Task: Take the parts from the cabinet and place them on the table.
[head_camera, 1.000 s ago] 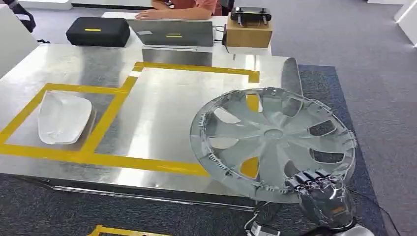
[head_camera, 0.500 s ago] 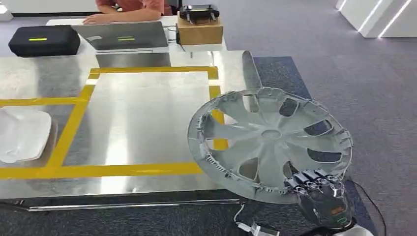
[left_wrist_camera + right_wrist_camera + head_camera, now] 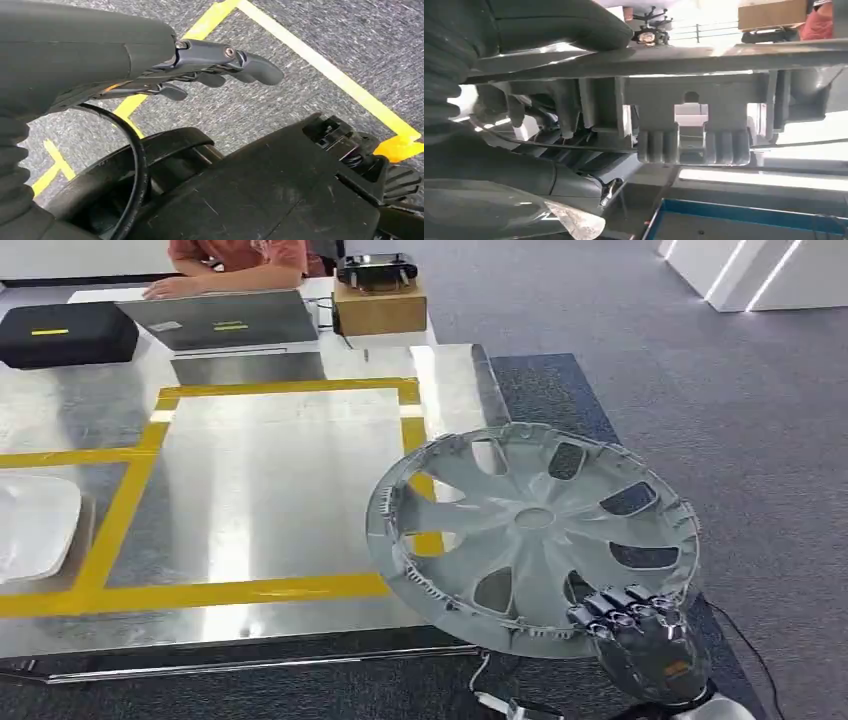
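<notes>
Grey plastic wheel cover [image 3: 535,535], gripped at its near rim by the right robot hand [image 3: 640,635], now overhangs the tabletop [image 3: 280,480] corner as the view swings; placement remains. Left robot hand [image 3: 220,67] hangs open, empty.

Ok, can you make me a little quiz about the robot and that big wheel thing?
1. True or false: the hubcap lies flat inside the yellow tape square.
2. Which hand holds the hubcap? A) left hand B) right hand C) a person's hand
3. Fill in: the white part lies on the ____.

Key
1. False. It is held tilted in the air over the table corner.
2. B. The right hand grips its near rim; the left hand hangs over the carpet, holding nothing.
3. Table.
</notes>
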Controlling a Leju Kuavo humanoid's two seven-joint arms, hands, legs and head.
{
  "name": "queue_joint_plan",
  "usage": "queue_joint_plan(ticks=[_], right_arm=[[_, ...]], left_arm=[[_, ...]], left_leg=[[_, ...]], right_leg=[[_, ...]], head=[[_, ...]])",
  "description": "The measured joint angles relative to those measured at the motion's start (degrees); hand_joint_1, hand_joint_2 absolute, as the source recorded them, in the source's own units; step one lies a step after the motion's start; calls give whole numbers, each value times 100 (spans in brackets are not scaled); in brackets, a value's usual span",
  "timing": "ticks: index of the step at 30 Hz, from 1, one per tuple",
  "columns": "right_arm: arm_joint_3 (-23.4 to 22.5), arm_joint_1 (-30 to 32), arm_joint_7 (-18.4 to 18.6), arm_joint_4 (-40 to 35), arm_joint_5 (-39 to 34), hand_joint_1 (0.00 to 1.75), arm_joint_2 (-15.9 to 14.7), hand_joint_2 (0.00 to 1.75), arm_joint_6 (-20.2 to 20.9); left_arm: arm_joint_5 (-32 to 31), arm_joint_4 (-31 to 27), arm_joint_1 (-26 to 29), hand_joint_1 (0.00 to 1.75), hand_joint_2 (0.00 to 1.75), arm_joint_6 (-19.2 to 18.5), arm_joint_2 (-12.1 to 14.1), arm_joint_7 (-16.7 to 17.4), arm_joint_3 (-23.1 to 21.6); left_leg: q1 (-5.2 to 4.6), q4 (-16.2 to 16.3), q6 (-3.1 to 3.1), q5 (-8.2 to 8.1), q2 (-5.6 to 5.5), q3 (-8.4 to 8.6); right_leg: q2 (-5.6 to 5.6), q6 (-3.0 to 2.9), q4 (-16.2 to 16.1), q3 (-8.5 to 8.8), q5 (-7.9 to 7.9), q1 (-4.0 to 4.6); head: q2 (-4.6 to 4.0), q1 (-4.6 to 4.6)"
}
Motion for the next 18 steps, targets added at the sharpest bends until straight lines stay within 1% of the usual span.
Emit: queue_joint_plan(ticks=[3,7,13,18], right_arm=[[2,-1,-4,0,0,175,0,175,0],[0,-4,2,0,0,175,0,175,2],[-9,-5,-127,0,0,175,0,175,0],[-31,-10,-153,0,0,175,0,175,0]], left_arm=[[0,0,3,0,175,0,0,0,0],[0,0,4,0,175,0,0,0,0],[-7,0,4,0,175,-2,0,-2,2],[-15,0,4,0,175,-7,0,-2,4]], left_leg=[[-4,3,-1,0,-1,0],[-12,20,-3,-5,-1,-6],[-19,34,1,-8,-1,-10],[-22,37,1,-8,-1,-20]], right_leg=[[-3,-2,0,-1,5,-4],[-2,10,-1,0,13,-14],[-2,18,-1,0,18,-21],[-2,24,-1,0,23,-25]], head=[[0,2],[0,2],[0,2],[0,2]])
